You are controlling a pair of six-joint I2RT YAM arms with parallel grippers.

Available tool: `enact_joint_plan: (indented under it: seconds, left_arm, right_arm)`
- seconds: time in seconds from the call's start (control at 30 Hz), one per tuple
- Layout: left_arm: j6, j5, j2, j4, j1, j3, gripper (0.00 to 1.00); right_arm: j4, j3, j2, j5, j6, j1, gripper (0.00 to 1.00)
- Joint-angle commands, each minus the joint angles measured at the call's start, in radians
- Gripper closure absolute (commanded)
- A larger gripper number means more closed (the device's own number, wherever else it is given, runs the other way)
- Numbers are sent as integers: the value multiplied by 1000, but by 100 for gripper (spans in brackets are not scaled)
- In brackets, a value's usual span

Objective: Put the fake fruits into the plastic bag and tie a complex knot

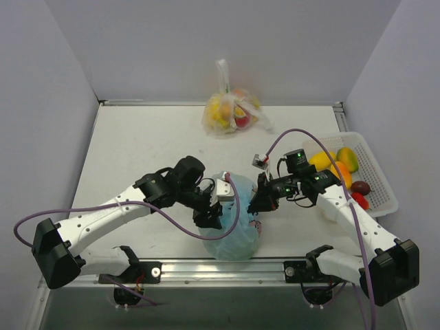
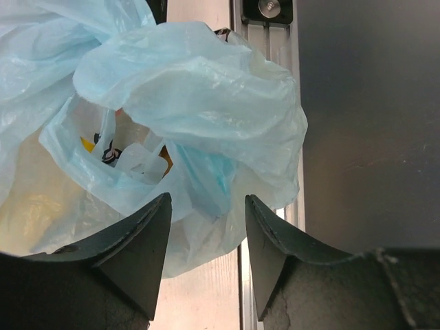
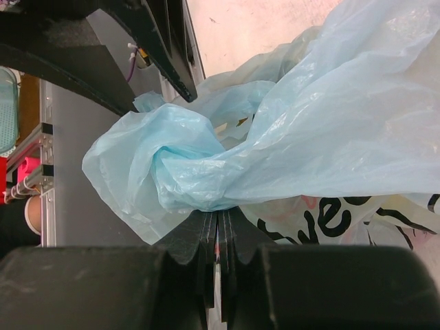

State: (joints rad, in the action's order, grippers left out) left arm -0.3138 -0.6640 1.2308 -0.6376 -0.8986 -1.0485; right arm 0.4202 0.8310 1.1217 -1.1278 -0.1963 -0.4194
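The light-blue plastic bag [image 1: 235, 230] sits bulging near the table's front edge, between my two grippers. Its black and pink print shows in the right wrist view [image 3: 330, 216]. My left gripper [image 1: 210, 214] is open at the bag's left side, and loose blue plastic [image 2: 199, 103] lies just beyond its fingertips [image 2: 161, 213]. Yellow and orange fruit [image 2: 88, 144] shows through the bag's mouth. My right gripper [image 1: 258, 201] is shut on a twisted bunch of the bag's plastic [image 3: 185, 165] at its upper right. No tight knot with ears shows.
A clear bag of fruits [image 1: 230, 111] with a twisted white neck stands at the back. A white basket [image 1: 379, 199] at the right holds several loose fruits [image 1: 342, 165]. The metal front rail [image 1: 227, 268] runs just below the bag.
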Motion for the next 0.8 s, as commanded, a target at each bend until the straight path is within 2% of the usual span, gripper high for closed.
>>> enact_joint_plan:
  seconds: [0.0, 0.23, 0.4, 0.43, 0.63, 0.77]
  left_arm:
    - [51, 30, 19, 78, -22, -38, 45]
    - [117, 1, 24, 127, -39, -21, 58]
    - [189, 46, 15, 145, -11, -21, 87]
    - [200, 55, 12, 145, 6, -22, 100]
    - [308, 75, -50, 122, 188, 25, 100]
    - [268, 110, -129, 49, 245, 68, 100]
  right_arm:
    - [22, 42, 1, 5, -20, -9, 100]
    - [23, 48, 1, 13, -23, -12, 100]
    - [51, 59, 1, 25, -60, -13, 100]
    - [80, 71, 1, 29, -77, -13, 100]
    - [231, 108, 32, 82, -236, 25, 100]
    - [304, 128, 36, 117, -304, 60, 100]
